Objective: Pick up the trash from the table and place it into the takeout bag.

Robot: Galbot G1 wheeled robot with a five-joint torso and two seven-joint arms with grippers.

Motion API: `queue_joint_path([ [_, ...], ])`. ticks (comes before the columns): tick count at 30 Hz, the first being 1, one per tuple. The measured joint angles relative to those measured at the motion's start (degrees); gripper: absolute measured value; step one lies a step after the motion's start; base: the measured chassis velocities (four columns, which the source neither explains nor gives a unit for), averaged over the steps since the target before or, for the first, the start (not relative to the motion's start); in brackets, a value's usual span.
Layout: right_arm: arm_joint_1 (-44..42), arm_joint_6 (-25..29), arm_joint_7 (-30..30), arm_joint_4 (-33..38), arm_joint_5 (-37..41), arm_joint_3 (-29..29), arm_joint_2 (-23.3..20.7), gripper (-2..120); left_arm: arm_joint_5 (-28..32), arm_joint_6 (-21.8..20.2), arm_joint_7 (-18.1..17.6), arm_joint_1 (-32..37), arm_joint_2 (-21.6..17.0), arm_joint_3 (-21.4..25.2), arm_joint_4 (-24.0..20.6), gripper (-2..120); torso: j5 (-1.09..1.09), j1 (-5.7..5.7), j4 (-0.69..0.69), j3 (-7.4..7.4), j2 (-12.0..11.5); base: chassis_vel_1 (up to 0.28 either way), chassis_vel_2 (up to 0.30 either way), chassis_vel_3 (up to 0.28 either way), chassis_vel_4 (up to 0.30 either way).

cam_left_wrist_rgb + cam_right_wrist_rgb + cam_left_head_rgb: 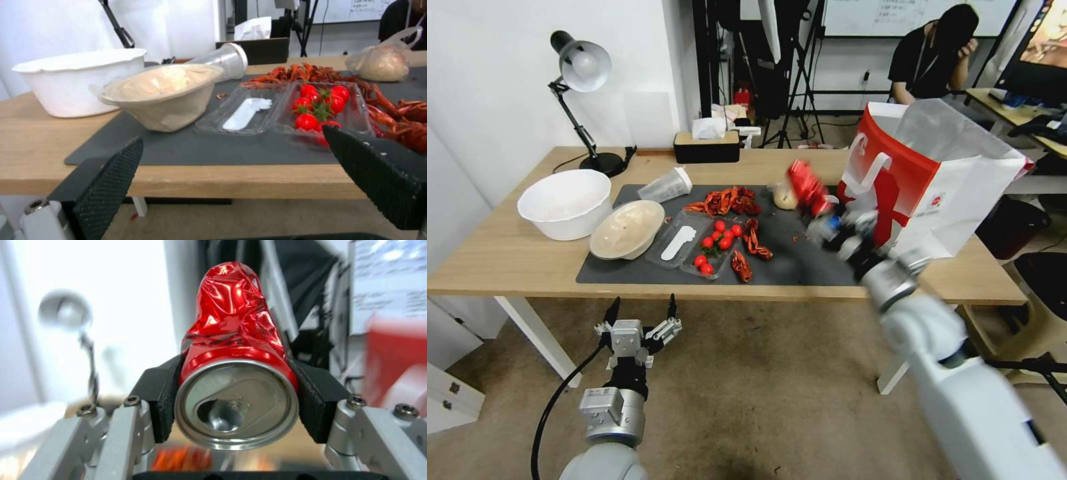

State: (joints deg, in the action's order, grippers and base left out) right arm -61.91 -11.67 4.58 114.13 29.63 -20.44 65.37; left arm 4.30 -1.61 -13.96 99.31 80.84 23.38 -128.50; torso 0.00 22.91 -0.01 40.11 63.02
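Right gripper [822, 212] is up above the bench [507, 257], over the right end of the dark grey mat [800, 267], just left of the takeout bag [934, 180]. It's pinching the red soda can [807, 187]: wrist view shows both black pads [161, 400] pressed on opposite sides of the can [236, 373] near its opened top end, the far end crumpled and pointing away from the wrist. Can is clear of the mat, tilted, not in the bag.

Takeout bag stands upright at the right end of the mat, mouth open, clear liner sticking out the top, white handle on the side facing the mat.

Left gripper [640, 313] is held just above bench-top height in front of the bench's front edge, ahead of the mat's left part, fingers [104, 186] spread wide, nothing between them.

Relative to the mat:
- beige round bowl [627, 229] on its left edge, tipped, leaning against the big white bowl [566, 202], which sits on bare wood just left of the mat
- clear plastic cup with white lid [666, 185] lying on its side at the mat's back-left corner
- pale plastic-wrapped lump [785, 195] at the mat's back edge, right of centre, just beside the lifted can; knotted bag visible from the left wrist [383, 63]
- clear tray of red cherry tomatoes [697, 247] near mat centre, lid flap open to its left
- red crayfish shells [727, 200] scattered behind and right of the tray

Desk lamp [582, 70] and black tissue box [706, 148] stand behind the mat.
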Motion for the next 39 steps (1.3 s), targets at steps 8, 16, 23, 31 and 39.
queue_joint_path([
  [8,13.71,-7.74,-21.87,2.49,25.78,-11.83,-15.93,52,0.09,0.01,0.06,0.23,-0.43,0.33,-1.09,100,0.01,0.01,0.01,0.00,0.01,0.000,0.000,0.000,0.000],
  [16,13.81,-10.24,-22.69,-3.43,26.85,-14.12,-17.98,56,0.34,-0.11,0.10,-0.10,-0.97,0.28,-1.11,100,0.01,0.01,0.01,0.01,0.00,0.000,0.000,0.000,0.000],
  [23,13.52,-10.15,-21.62,-4.93,24.63,-13.92,-16.84,79,0.31,-0.21,0.10,0.12,-1.34,0.49,-1.40,100,0.00,0.01,0.02,0.00,0.00,0.000,0.000,0.000,0.000],
  [31,13.04,-9.14,-20.32,-1.90,25.79,-13.73,-16.60,100,-0.12,-0.36,0.15,0.72,-1.41,0.80,-2.23,100,-0.01,0.01,0.02,0.00,0.00,0.000,0.000,0.000,0.000],
  [39,8.11,-9.29,-18.83,5.53,27.61,-14.92,-17.22,100,-0.67,-0.34,0.12,1.38,-0.69,0.92,-2.85,100,-0.01,0.01,0.02,0.00,0.00,0.000,0.000,0.000,0.000],
])
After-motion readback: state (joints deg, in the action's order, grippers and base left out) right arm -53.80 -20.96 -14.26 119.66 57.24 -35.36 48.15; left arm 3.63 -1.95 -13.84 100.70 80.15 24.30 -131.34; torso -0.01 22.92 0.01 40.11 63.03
